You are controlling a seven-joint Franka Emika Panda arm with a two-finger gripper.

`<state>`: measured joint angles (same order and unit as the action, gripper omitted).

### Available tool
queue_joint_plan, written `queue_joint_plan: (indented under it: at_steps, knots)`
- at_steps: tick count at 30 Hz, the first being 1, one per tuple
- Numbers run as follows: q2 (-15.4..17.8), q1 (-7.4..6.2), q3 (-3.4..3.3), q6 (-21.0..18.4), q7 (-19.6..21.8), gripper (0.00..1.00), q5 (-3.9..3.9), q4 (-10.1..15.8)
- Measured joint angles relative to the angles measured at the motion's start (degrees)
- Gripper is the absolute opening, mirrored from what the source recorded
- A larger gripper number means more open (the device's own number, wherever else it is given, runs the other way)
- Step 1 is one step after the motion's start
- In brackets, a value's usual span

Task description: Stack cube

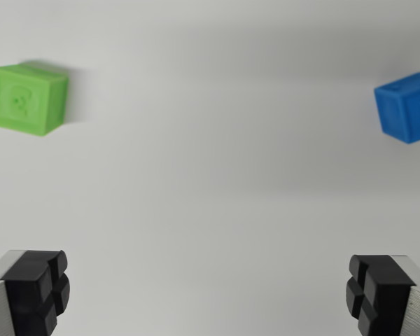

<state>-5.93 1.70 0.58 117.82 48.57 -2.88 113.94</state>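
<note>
A green cube [26,99] lies on the white surface at the wrist view's upper left. A blue cube [408,107] sits at the upper right, partly cut off by the frame edge. My gripper [208,294] hangs at the bottom of the view, open wide, with nothing between its black pads [36,288]. Both cubes lie farther up the picture than the fingertips, one beyond each finger, and neither touches the gripper.
A plain white table surface [210,175] fills the view between the two cubes. A soft shadow band runs across it above the fingers.
</note>
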Motion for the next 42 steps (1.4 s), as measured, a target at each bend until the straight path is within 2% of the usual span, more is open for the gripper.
queue_joint_plan:
  at_steps: [19, 33, 42]
  knots:
    - [-1.3, 1.57, -1.1, 3.1, -5.4, 1.0, 0.05, 1.4]
    - [-3.2, 3.74, -1.96, 6.4, -11.7, 1.0, 0.37, 2.5]
    - [-5.1, 5.64, -2.53, 9.0, -17.0, 1.0, 0.83, 3.0]
